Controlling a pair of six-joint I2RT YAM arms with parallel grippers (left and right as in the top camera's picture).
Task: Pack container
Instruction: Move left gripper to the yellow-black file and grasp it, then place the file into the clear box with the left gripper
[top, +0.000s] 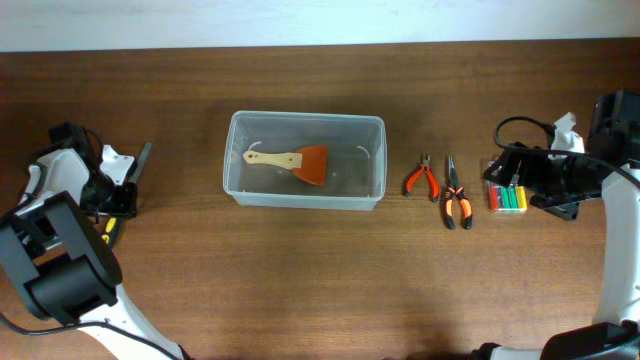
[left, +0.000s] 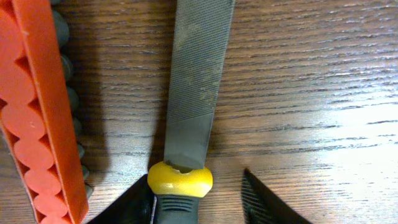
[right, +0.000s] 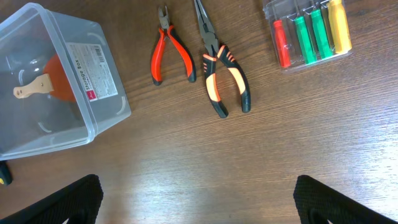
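The container (top: 232, 165) is a large clear tub in the middle of the table, and an orange scraper (top: 312, 165) with a wooden handle lies inside it. It also shows in the right wrist view (right: 93, 121). My left gripper (left: 196, 186) is open at the far left (top: 118, 195). It straddles the black handle of a flat grey file (left: 196, 81) just behind its yellow collar. The left finger is against the handle and the right finger is apart. My right gripper (right: 199, 199) is wide open and empty, up over bare wood at the far right (top: 535, 182).
Red side cutters (right: 166, 46) and orange-black long-nose pliers (right: 221, 68) lie right of the tub. A small clear case of coloured screwdrivers (right: 311, 34) lies further right. An orange bit holder (left: 37, 112) lies just left of the file.
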